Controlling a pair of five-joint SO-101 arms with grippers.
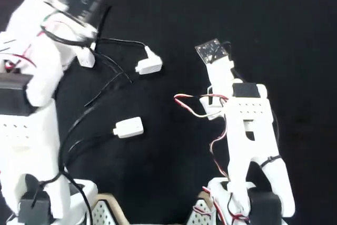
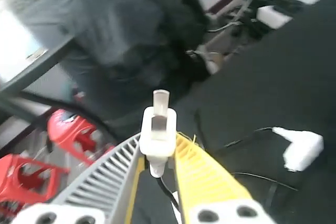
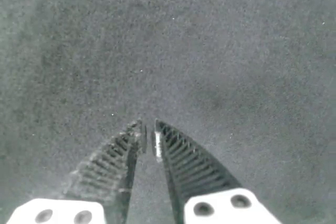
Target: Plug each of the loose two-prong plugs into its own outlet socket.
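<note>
A small white plastic two-prong plug (image 2: 157,121) is clamped between the grey and yellow fingers of the left gripper (image 2: 157,141). It is held up off the black cloth-covered table (image 1: 295,51), near the far left side, with its prong end pointed away from the wrist. The right gripper (image 3: 148,130) is held low over bare cloth near the table's middle. Its jaws are drawn almost together, with nothing between them.

The step in hand is judged to be carrying the held plug to a socket. The prongs are best lined up squarely with the slots before any push is made, and the thin black cables (image 1: 121,40) are best kept slack. The socket body may slide on the cloth, so it is best steadied by the other arm.

Two arms and two grippers are counted. Four white cabled pieces are seen: one held, and three lying on the table. Two of those are a white angled piece with a nub (image 1: 149,66) and a white rectangular block (image 1: 129,127). Which of them is a socket cannot be told.
</note>
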